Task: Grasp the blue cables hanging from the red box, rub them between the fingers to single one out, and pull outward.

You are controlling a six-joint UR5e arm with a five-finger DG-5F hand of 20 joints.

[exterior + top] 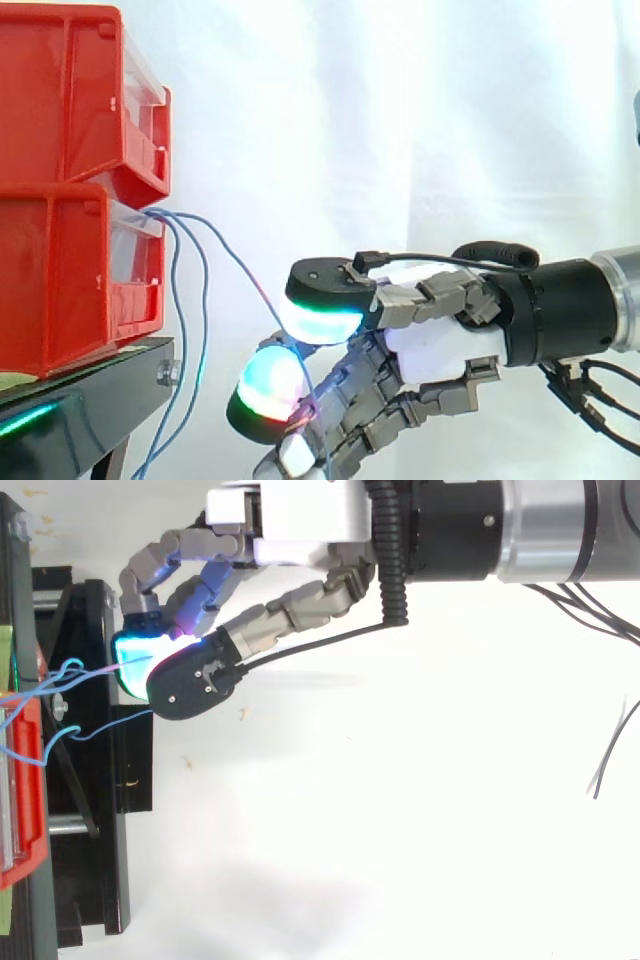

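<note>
Here, blue cable in robot hand

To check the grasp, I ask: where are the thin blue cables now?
In the side view, the thin blue cables hang from the lower red plastic bin at left; one strand runs right, pinched between glowing pads of the hand.
</note>
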